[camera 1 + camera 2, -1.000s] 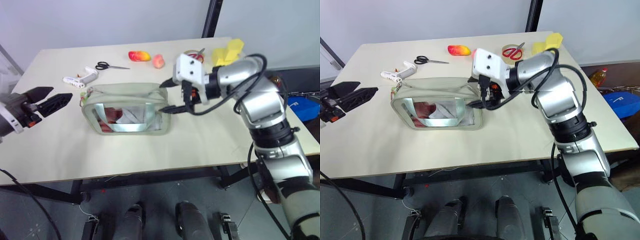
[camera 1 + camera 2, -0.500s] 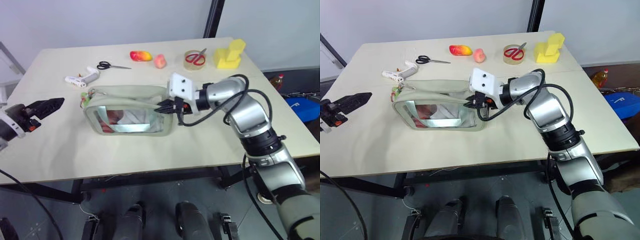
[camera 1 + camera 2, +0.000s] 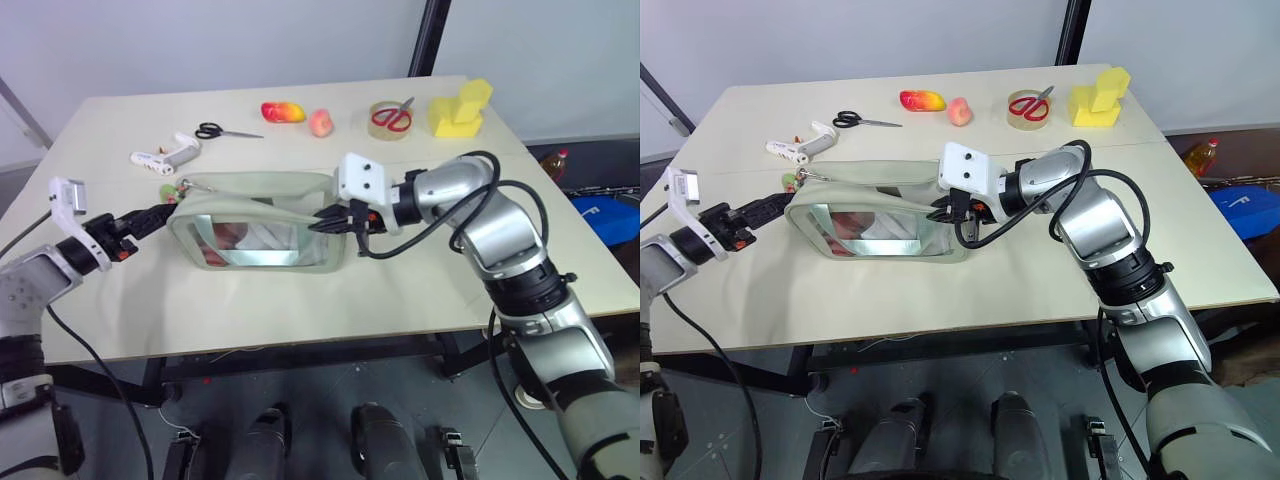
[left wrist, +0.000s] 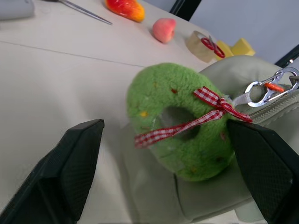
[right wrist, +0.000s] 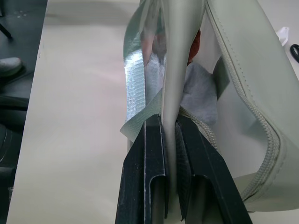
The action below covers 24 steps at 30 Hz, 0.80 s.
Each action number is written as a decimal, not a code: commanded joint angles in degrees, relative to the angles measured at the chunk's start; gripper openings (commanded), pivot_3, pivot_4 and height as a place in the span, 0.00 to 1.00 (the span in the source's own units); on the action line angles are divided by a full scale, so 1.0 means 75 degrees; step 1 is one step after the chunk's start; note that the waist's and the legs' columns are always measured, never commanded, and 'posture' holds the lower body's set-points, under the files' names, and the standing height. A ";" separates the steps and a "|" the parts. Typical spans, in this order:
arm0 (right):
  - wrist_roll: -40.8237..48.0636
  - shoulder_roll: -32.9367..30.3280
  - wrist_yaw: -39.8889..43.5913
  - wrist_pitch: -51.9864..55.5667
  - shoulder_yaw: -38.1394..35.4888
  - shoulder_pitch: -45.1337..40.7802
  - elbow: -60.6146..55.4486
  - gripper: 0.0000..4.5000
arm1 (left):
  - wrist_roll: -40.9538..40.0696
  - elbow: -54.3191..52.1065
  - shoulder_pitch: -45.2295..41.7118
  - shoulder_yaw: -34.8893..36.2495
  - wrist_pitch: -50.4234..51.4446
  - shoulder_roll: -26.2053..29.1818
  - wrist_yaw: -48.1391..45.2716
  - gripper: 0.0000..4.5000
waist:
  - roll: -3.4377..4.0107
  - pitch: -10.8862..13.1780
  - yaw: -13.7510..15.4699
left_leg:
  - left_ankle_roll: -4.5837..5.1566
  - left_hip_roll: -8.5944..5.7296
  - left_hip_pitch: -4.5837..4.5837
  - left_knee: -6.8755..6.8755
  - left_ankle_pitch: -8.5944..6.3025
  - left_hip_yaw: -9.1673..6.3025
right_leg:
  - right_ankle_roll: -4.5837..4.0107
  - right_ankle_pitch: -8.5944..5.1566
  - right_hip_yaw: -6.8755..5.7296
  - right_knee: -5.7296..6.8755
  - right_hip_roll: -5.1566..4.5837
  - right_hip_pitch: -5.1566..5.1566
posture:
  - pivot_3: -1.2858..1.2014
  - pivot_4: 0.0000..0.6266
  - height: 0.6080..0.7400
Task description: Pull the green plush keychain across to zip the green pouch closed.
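Observation:
The green pouch (image 3: 262, 225) stands on the table (image 3: 420, 270), its clear window facing me. The green plush keychain (image 4: 180, 119), a fuzzy ring tied with a red checked ribbon, hangs by a metal clip (image 4: 264, 89) from the zipper at the pouch's left end (image 3: 170, 192). My left gripper (image 4: 163, 130) is open, with one finger on each side of the keychain and a gap to the left one only. At the pouch's right end my right gripper (image 3: 325, 224) is shut on the pouch's front rim.
Along the table's far side lie a white tool (image 3: 165, 155), black scissors (image 3: 215, 131), a red-yellow toy fruit (image 3: 281, 111), a peach (image 3: 320, 123), a tape roll with red scissors (image 3: 391, 117) and a yellow block (image 3: 460, 108). Bare tabletop lies in front of the pouch.
My left gripper came in from the left edge to the pouch's left end, around the keychain. The right gripper dropped slightly and closed on the pouch's rim.

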 commanded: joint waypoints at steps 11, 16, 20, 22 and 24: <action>0.0066 0.0182 -0.0158 0.0012 0.0034 -0.0276 0.0034 0.00 | -0.0144 -0.0539 -0.0182 0.0568 0.0012 0.0333 0.0019 0.01 | 0.0000 0.0000 -0.0054 | 0.0000 0.0000 0.0000 0.0000 0.0000 -0.0001 | 0.0003 0.0002 0.0000 0.0000 0.0000 -0.0001 | 0.52 0.24 1.00; 0.0072 0.0221 -0.0197 -0.0003 0.0014 -0.0280 0.0092 0.00 | -0.0372 -0.1154 -0.0193 0.0956 0.0260 0.0703 0.0072 0.01 | 0.0000 0.0000 -0.0084 | 0.0000 0.0001 0.0000 -0.0001 0.0000 -0.0002 | 0.0003 0.0001 0.0000 0.0000 0.0000 -0.0001 | 0.52 0.24 1.00; 0.0054 0.0249 -0.0219 -0.0099 0.0017 -0.0287 0.0217 0.00 | -0.0569 -0.1493 -0.0546 0.1015 0.0467 0.0991 0.0095 0.01 | 0.0000 0.0000 -0.0088 | 0.0000 0.0000 0.0000 -0.0001 0.0000 -0.0002 | 0.0003 0.0001 0.0000 0.0000 0.0000 -0.0001 | 0.52 0.24 1.00; 0.0053 0.0287 -0.0252 -0.0129 0.0020 -0.0291 0.0260 0.00 | -0.0504 -0.1731 -0.0793 0.0739 0.0490 0.1122 0.0046 0.01 | -0.0004 -0.0002 -0.0089 | 0.0000 0.0000 0.0000 -0.0001 0.0000 -0.0003 | 0.0003 0.0001 -0.0001 0.0001 0.0001 -0.0001 | 0.52 0.24 1.00; 0.0050 0.0338 -0.0294 -0.0140 0.0025 -0.0303 0.0285 0.00 | -0.0412 -0.2145 -0.1115 0.0207 0.0567 0.1156 -0.0039 0.01 | -0.0005 -0.0003 -0.0093 | 0.0000 0.0000 0.0000 0.0000 0.0000 -0.0002 | 0.0003 0.0001 0.0000 0.0001 0.0001 0.0000 | 0.52 0.24 1.00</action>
